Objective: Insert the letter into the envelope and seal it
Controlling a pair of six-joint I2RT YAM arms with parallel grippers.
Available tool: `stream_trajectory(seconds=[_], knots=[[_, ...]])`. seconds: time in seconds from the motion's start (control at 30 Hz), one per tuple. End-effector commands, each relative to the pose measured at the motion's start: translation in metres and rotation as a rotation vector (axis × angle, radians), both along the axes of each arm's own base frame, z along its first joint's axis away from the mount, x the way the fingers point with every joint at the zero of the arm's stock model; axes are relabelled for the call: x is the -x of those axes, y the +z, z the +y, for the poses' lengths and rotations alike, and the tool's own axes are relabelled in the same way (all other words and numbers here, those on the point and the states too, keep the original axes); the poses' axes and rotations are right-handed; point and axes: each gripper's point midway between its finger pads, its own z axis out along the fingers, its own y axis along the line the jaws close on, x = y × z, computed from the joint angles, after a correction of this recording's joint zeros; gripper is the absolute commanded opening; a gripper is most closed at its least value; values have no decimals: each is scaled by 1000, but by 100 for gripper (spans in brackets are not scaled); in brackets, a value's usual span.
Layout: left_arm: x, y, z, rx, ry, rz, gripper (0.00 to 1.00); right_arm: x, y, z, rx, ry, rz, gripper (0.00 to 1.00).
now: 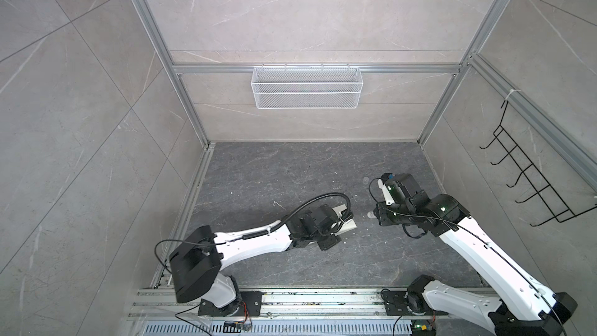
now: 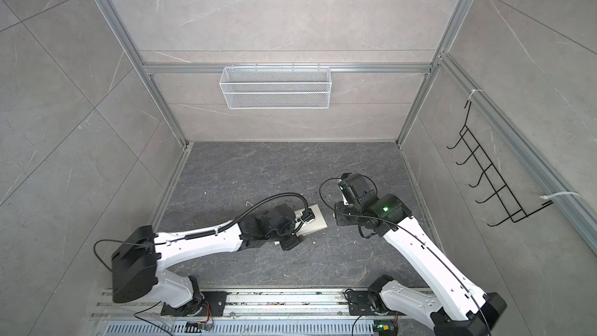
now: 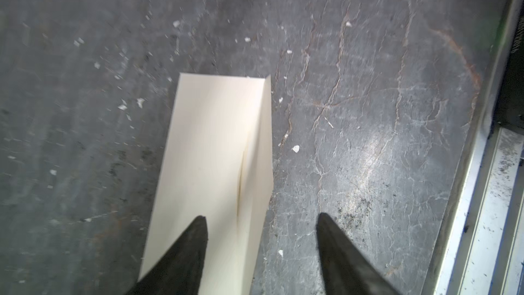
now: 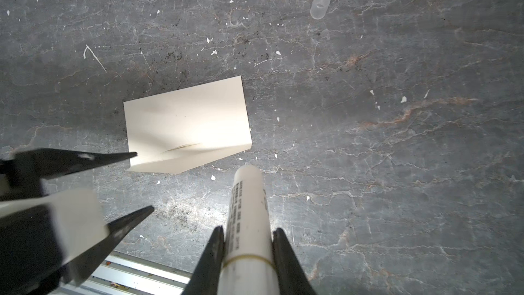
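On the dark, veined slate table the envelope lies flat: smooth cream paper, its long flap open, a small buckle lifting at the crease. No tan letter shows; I'd guess it's inside. Over one end the left gripper hovers, jaws spread, empty. Gluing the flap and pressing it down looks the way to seal it. Just beside, the right gripper pinches a white glue stick; its translucent cap lies well apart.

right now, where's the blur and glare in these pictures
Left wrist view: tabletop smeared by motion blur, with a glare patch; right wrist view: left gripper blurred, envelope brightly lit, glue stick sharp; both top views: sharp, frame posts splayed by the wide lens.
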Motion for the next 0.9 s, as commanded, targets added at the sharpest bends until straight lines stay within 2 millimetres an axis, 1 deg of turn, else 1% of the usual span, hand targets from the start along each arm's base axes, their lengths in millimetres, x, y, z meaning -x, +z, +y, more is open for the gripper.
stream_trajectory(seconds=[0.0,0.07,0.1,0.17,0.33,0.5,0.6,0.73,0.83,0.87], knots=[[-9,35,3,140,71,-55,73,-10,16,13,-38,39,-36,0],[-14,37,14,158,108,-73,78,-13,15,19,-46,50,-25,0],[-17,38,19,173,128,-73,83,-14,13,22,-51,57,-18,0],[-22,37,30,207,168,-57,87,-17,11,29,-56,70,-7,0],[-34,33,56,314,291,-9,88,-25,6,46,-31,101,13,0],[-42,30,71,404,356,45,88,-32,-2,64,39,139,32,0],[-48,25,80,448,404,102,82,-34,-8,78,79,169,42,0],[-54,18,89,546,472,217,66,-37,-22,98,116,209,77,0],[-55,9,91,596,514,294,52,-40,-33,108,125,218,103,0],[-55,6,90,604,521,317,49,-41,-37,111,123,220,114,0]])
